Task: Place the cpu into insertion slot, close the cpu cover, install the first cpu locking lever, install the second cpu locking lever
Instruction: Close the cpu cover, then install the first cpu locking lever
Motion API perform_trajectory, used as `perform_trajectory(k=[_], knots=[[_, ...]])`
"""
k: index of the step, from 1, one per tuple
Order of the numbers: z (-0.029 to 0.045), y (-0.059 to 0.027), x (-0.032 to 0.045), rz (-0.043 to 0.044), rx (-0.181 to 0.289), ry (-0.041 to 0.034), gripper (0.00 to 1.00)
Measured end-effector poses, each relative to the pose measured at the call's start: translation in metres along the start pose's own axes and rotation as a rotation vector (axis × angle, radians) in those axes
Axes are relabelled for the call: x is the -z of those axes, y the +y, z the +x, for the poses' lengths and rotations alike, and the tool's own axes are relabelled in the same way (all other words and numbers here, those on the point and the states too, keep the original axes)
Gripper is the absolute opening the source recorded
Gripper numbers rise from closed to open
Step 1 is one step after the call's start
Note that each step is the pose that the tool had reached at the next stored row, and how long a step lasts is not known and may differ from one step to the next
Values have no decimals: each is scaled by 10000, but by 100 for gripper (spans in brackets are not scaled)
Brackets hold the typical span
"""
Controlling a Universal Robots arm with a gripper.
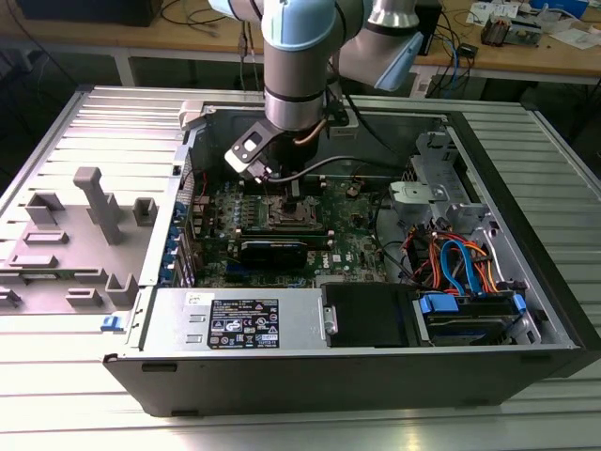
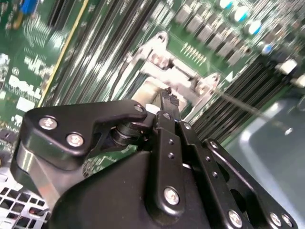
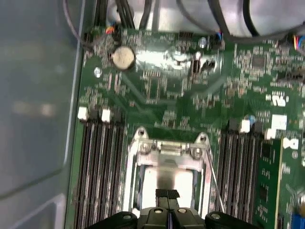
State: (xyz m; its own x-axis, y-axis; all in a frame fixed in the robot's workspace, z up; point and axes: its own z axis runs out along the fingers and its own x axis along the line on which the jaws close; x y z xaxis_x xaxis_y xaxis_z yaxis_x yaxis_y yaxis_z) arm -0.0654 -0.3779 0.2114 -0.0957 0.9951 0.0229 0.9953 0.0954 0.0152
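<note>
The arm [image 1: 299, 66] reached down into the open case [image 1: 526, 202], which lay on the ridged tabletop [image 1: 56, 395]. The tool [image 1: 294, 194] hung directly over the slot [image 1: 285, 216] on the green board [image 1: 352, 240].

In the first wrist view, the fingers [image 3: 162, 214] were pressed together with nothing between them. Their tips were positioned over the middle of the slot. It could not be determined whether they touched anything.

The cpu [image 3: 164, 180] sat in the slot, and its silver top showed through the window of the cover [image 3: 167, 149]. The cover lay down over the slot and framed the cpu on all visible sides.

A thin lever [image 3: 213, 179] ran along one side of the slot, between it and a bank of memory slots [image 3: 238, 162]. It could not be determined whether the lever was latched.
</note>
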Motion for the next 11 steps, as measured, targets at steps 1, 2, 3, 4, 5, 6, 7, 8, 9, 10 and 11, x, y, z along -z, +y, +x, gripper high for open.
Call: perform_trajectory(k=[1,2,3,4,5,6,7,8,9,10,11], knots=[[-4,39,-1,1,1,-2,11],[-6,66,-2,1,1,-3,11],[-9,100,-3,1,0,-5,11],[-12,127,-4,2,0,-6,11],[-15,151,-4,2,2,-7,11],[-15,152,-4,1,1,-7,11],[-15,152,-4,2,0,-7,11],[-14,152,-5,1,0,-7,11],[-14,153,-5,1,0,-6,11],[-14,155,-5,1,0,-7,11],[-14,155,-4,1,0,-7,11]])
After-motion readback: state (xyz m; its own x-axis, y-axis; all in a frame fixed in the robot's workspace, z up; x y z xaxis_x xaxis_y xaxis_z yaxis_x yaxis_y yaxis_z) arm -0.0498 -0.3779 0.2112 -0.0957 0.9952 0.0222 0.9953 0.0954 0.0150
